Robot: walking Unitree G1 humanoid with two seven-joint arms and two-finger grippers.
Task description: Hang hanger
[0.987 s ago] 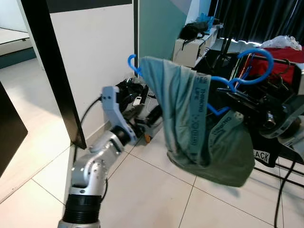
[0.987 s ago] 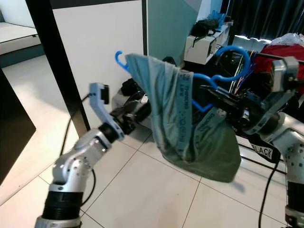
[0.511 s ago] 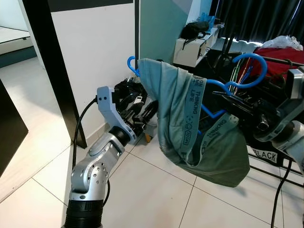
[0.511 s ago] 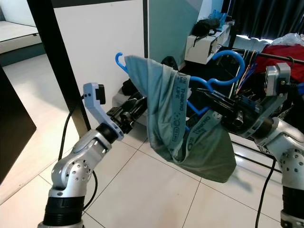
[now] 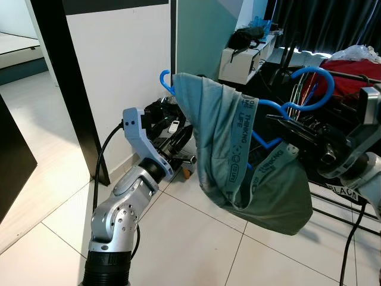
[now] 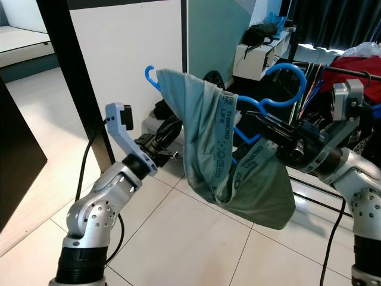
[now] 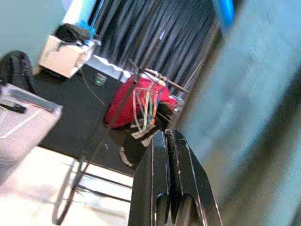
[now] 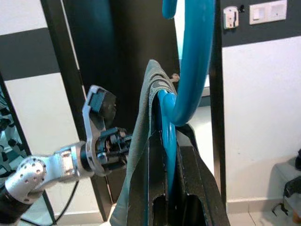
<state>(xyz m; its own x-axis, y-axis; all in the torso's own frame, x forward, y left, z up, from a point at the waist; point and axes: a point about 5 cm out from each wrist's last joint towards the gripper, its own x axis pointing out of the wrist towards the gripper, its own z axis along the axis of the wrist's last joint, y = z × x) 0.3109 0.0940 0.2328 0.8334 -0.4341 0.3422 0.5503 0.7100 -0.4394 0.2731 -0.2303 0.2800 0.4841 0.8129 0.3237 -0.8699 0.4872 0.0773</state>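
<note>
Blue plastic hanger (image 6: 284,77) at centre right of the head views, carrying a grey-green garment (image 5: 238,155) draped over it and sagging in a pouch below. Waistband of garment bearing dark printed lettering, repeating, too small to be read with certainty. Right gripper (image 6: 268,128) clamping the hanger neck, blue bar pinched between both black fingers in the right wrist view (image 8: 164,141). Left gripper (image 5: 178,140) reaching in at centre left just beside the garment's edge, fingers (image 7: 167,188) pressed together on nothing. White label with black letters "BLACK" (image 5: 348,192) showing in part at lower right, under a rack of clothes with a red item (image 5: 351,71). Pale glossy floor tiles (image 5: 178,238) lying across the lower frame; white wall with black post (image 5: 65,77) standing at upper left; dark curtains (image 6: 333,24) hanging at upper right
</note>
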